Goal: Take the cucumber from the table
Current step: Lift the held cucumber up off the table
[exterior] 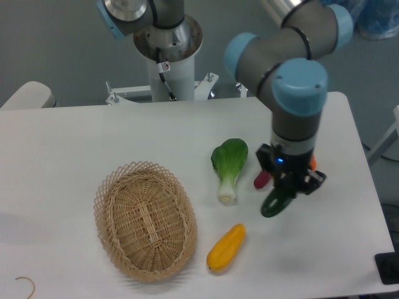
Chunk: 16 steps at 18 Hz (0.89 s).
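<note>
Basket (145, 220) at left on the bench (75, 143), bok choy (228, 164) right of it, squash (225, 246) in front, cucumber (274, 200) in the tool (285, 184) farther right, seemingly lifted off the bench
</note>
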Tool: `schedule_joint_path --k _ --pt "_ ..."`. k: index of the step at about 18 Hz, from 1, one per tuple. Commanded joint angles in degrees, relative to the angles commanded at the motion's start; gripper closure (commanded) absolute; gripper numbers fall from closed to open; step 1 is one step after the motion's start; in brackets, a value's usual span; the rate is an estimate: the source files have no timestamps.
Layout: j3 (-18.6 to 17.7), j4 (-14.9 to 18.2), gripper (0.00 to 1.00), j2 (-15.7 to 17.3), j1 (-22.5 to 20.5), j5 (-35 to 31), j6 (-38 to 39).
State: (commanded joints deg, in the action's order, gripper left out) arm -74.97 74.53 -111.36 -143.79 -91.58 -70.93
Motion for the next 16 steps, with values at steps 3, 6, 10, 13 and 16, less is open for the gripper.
schedule_joint_path --k 3,6,10,13,16 --pt "0.0 0.4 0.64 0.3 0.1 0.3 0.1" --pt "-0.5 0.4 0.64 0.4 -0.1 0.8 0.1" --pt "-0.6 0.5 0.64 1.1 -0.5 0.9 0.1" --pt "-0.5 0.4 0.64 1.1 -0.5 1.1 0.0" --pt "-0.6 0.4 0.64 1.1 -0.5 1.3 0.0"
